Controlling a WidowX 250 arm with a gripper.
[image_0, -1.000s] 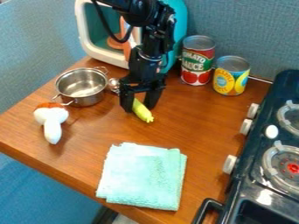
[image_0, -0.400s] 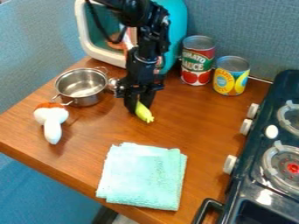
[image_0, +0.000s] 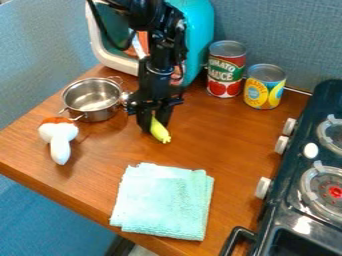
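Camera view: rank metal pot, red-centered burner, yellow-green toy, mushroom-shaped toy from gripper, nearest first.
1. Yellow-green toy: in the gripper
2. Metal pot: image left
3. Mushroom-shaped toy: image left, past the pot
4. Red-centered burner: far image right

Cloth (image_0: 163, 202) before metal pot (image_0: 93, 100)

Small yellow-green elongated toy item (image_0: 159, 131), knobby at near end, between the gripper's (image_0: 155, 127) fingers, far end hidden there, lying slantwise on or just above wood bench (image_0: 200, 135), right of steel pot (image_0: 93, 99).
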